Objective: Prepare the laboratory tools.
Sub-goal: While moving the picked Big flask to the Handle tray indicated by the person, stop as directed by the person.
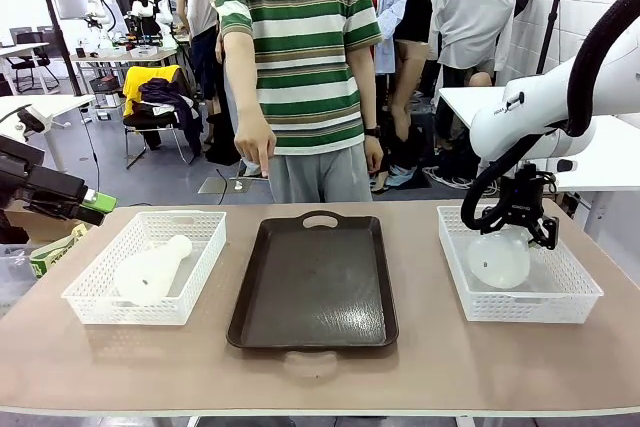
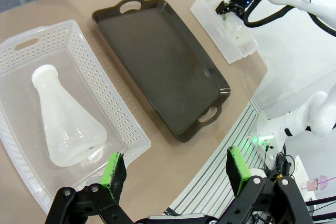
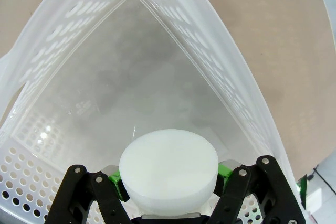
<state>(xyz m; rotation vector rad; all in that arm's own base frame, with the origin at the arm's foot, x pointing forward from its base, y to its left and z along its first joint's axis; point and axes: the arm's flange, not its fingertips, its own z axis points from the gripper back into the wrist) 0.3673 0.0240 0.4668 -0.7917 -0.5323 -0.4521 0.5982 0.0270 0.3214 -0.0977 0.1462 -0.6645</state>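
Lifting flask (image 1: 499, 259) is in hand, neck clamped by R gripper (image 3: 169, 179), 3 o'clock of tray (image 1: 315, 287); L gripper (image 2: 176, 171) spread, empty; basket (image 1: 525, 315) wall to be cleared next.

Two flasks (image 1: 150, 269) (image 1: 499, 259), two mesh baskets (image 1: 100, 312) (image 1: 530, 309), one tray (image 1: 315, 287) with two handles (image 1: 320, 219) (image 1: 310, 358), one table (image 1: 320, 382), two grippers (image 2: 174, 170) (image 1: 518, 235), each with two green pads (image 2: 113, 174), one person (image 1: 300, 57), two hands (image 1: 258, 152) (image 1: 373, 154).

Right gripper (image 3: 170, 181) clamped on flask (image 3: 168, 163) neck, white mesh basket (image 3: 79, 9) beneath
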